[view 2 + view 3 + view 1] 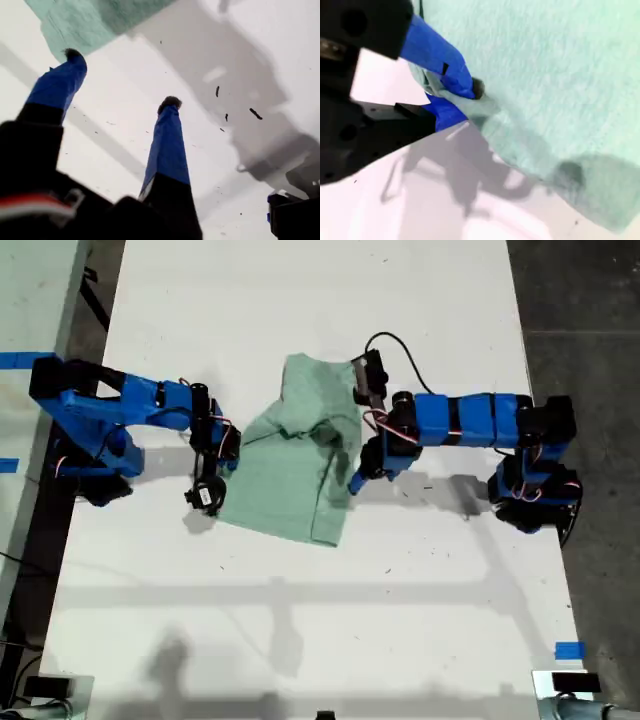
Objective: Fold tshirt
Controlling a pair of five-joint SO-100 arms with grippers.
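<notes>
White table [300,620] carries everything; tshirt [290,470] lies near the table's middle, closer to the far edge in the exterior view, partly folded and rumpled, one flap doubled over and a hem corner pointing toward the near edge.

Two blue arms come in from the table's side edges. The arm from the exterior view's left ends in my second gripper [452,97]; jaws pinched together on a bunched fold of the tshirt [560,75] at its edge, cloth squeezed between the blue fingers [435,55]. In the exterior view that is the gripper [362,472] at the shirt's side nearest that arm.

The other arm ends in my first gripper [120,80]; jaws spread wide, nothing between them, hanging over bare table with the tshirt [80,25] edge just beyond one fingertip. In the exterior view it [207,490] sits just beside the shirt's opposite side, not clearly touching.

Handling, as a judgement: light, limp, thin cloth; sags and wrinkles, drags on the table, slips if only one layer is pinched. Best hold is a hem or sleeve-edge corner, grabbing all layers, lifting low so the fold doesn't collapse.
</notes>
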